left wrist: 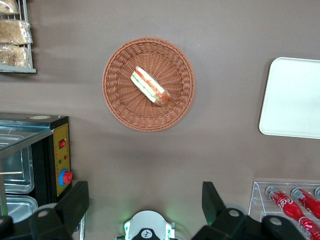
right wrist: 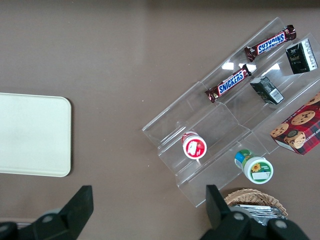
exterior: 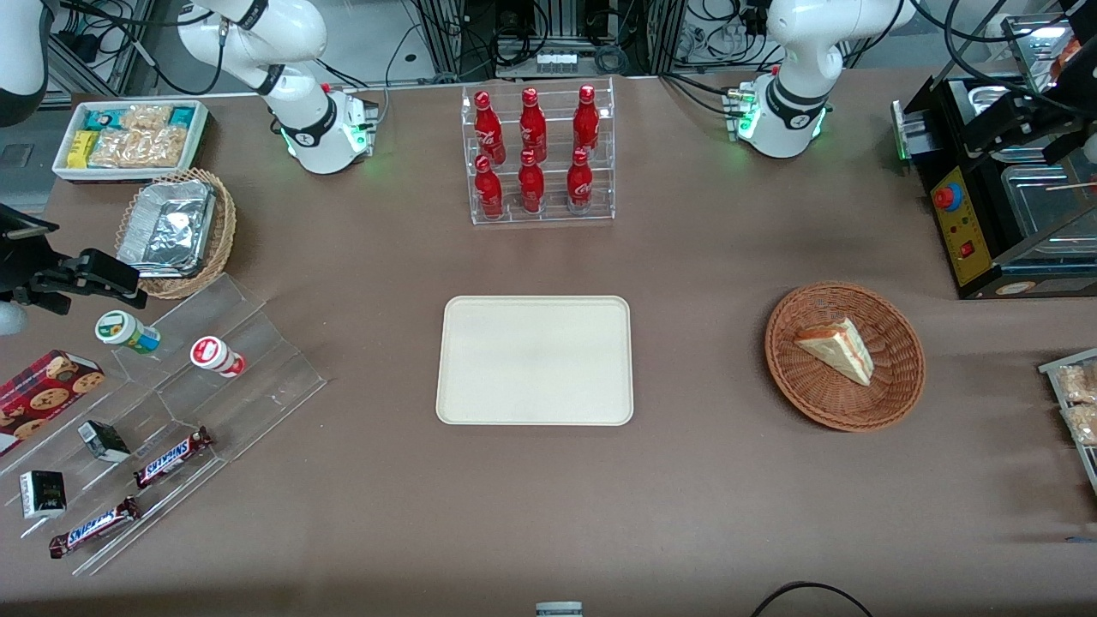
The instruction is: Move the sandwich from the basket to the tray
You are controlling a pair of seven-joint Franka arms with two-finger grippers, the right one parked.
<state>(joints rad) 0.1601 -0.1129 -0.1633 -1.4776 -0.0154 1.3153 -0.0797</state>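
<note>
The sandwich point(exterior: 838, 347), a pale triangular wedge with red and green filling on its edge, lies in the round reddish-brown wicker basket point(exterior: 793, 386) toward the working arm's end of the table. Both also show in the left wrist view: the sandwich point(left wrist: 150, 86) in the basket point(left wrist: 120, 102). The cream tray point(exterior: 535, 360) lies bare mid-table beside the basket and shows in the left wrist view point(left wrist: 295, 97). My left gripper point(left wrist: 144, 200) is open and empty, held high above the table, farther from the front camera than the basket, near the black machine point(exterior: 1016, 120).
A clear rack of red bottles point(exterior: 538, 154) stands farther back than the tray. A black machine point(exterior: 977, 231) and a rack of packaged snacks point(exterior: 1076, 403) flank the basket. A clear stepped display point(exterior: 171, 411), a tan basket with foil container point(exterior: 176, 231) and a white snack bin point(exterior: 128, 137) lie toward the parked arm's end.
</note>
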